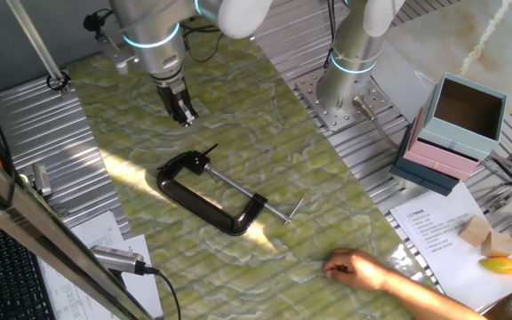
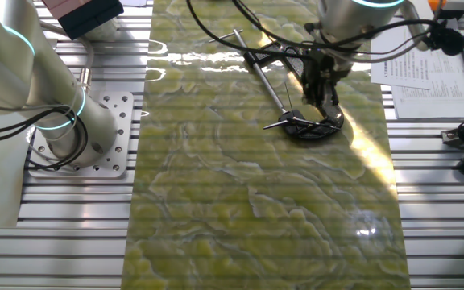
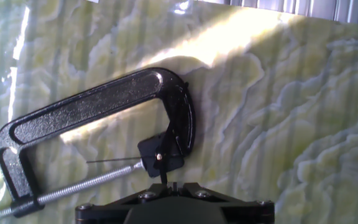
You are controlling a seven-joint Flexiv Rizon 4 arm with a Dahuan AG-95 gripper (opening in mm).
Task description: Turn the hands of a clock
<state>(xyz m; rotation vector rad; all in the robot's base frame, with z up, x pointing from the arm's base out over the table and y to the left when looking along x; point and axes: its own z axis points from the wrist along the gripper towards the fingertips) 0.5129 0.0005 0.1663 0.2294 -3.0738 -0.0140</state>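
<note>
My hand (image 1: 185,114) hovers narrow and empty just above the clamp (image 1: 207,191), not yet touching the hands (image 3: 157,160), so all turning remains.

Glossy black cast-metal C-clamp (image 3: 98,102) with bright threaded steel screw rod (image 3: 86,185); beneath clamp, smooth, sheeny green marbled mat (image 1: 238,107) over ribbed aluminium desk (image 1: 34,124).

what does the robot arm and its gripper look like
The arm is silver-grey and white, with rounded joints and a glowing cyan ring near the wrist. Black cables run along it. The gripper is small, dark and narrow, with two black fingers. A bare human hand also rests on the table.
</note>
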